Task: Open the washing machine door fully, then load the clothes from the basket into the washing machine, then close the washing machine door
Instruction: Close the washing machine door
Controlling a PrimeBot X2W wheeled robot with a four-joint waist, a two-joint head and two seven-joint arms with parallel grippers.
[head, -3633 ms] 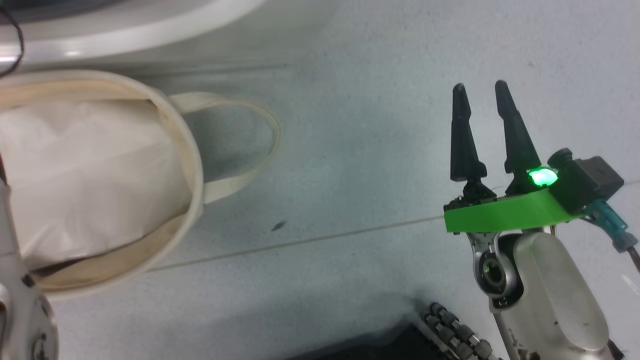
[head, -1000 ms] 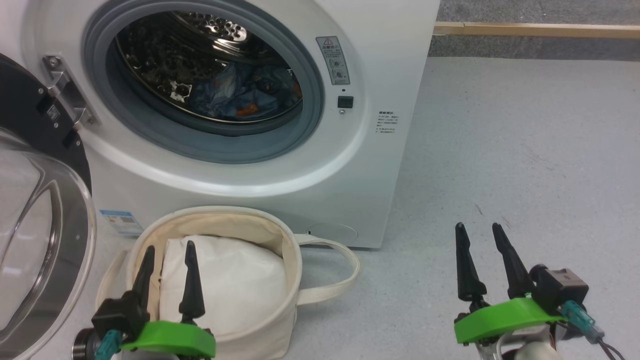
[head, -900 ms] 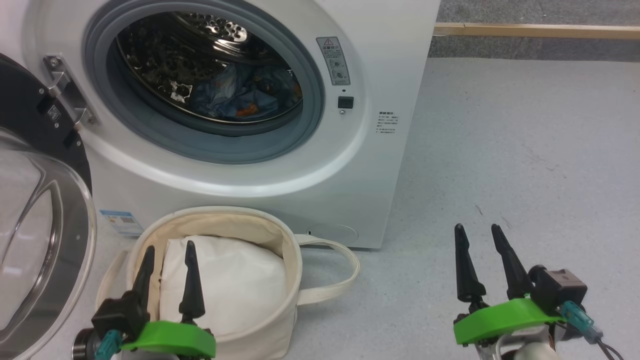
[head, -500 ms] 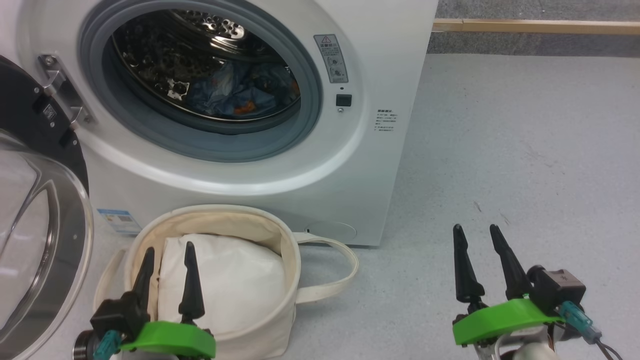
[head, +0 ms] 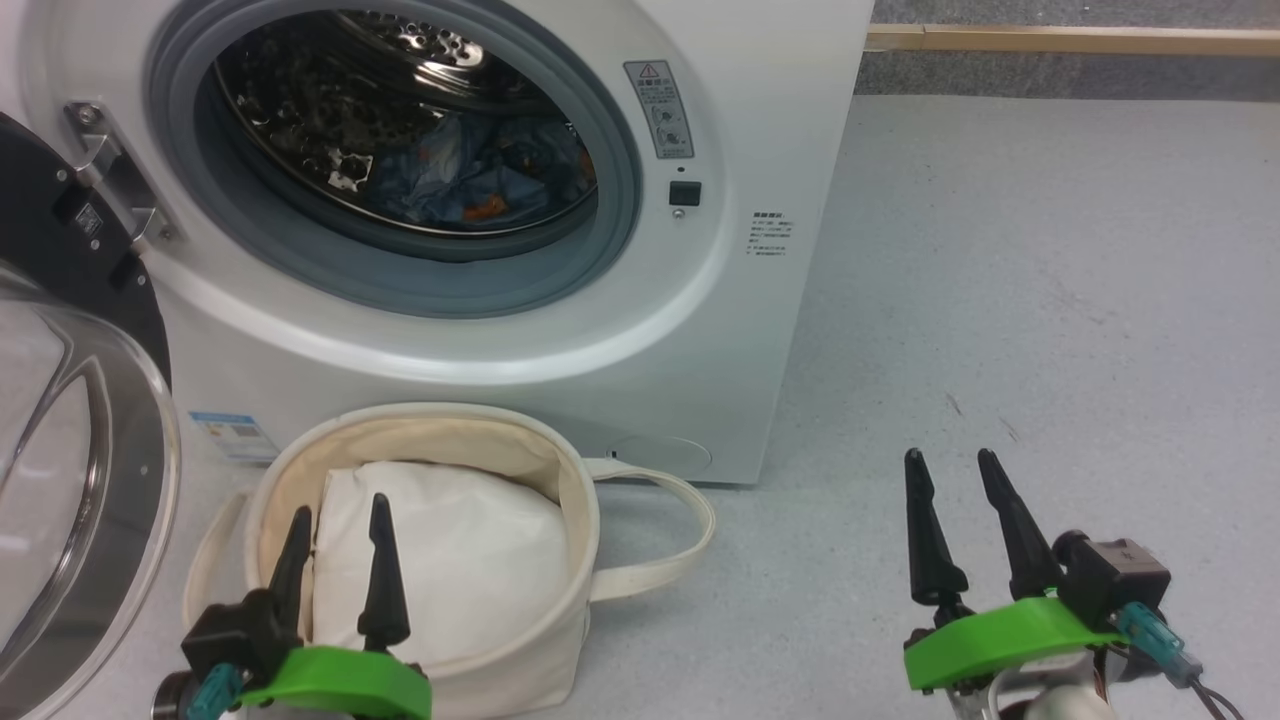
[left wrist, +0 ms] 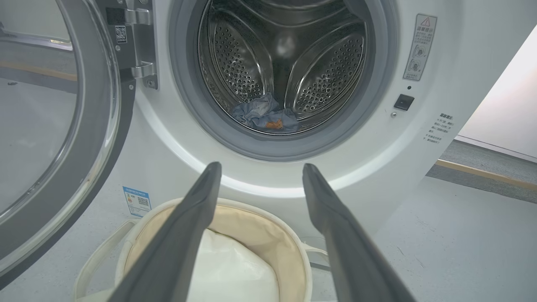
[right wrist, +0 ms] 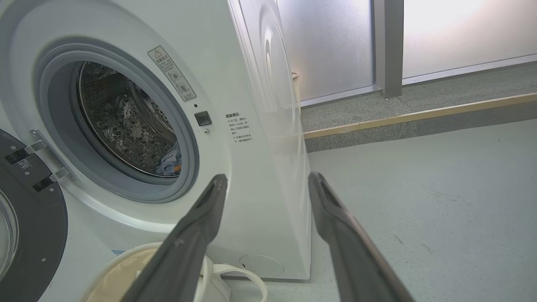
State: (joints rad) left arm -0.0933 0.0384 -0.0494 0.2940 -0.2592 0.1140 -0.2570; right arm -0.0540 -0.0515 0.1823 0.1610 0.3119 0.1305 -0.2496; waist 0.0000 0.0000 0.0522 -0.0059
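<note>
Blue clothes (head: 470, 185) in drum (head: 290, 100) of washing machine (head: 760, 330), washing machine door (head: 60, 240) wide open; left hand (head: 340, 505) released over basket (head: 520, 650) with white bundle (head: 450, 570), right hand (head: 948, 455) released over floor (head: 1000, 300).

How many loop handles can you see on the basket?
2: right handle sticks out from the basket; left handle hangs beside the washing machine door.

The washing machine (head: 760, 120) opening gapes free, its door (head: 70, 450) swung wide at left. The basket (head: 530, 660) stands near, just below that opening; open floor (head: 1000, 300) lies right.
</note>
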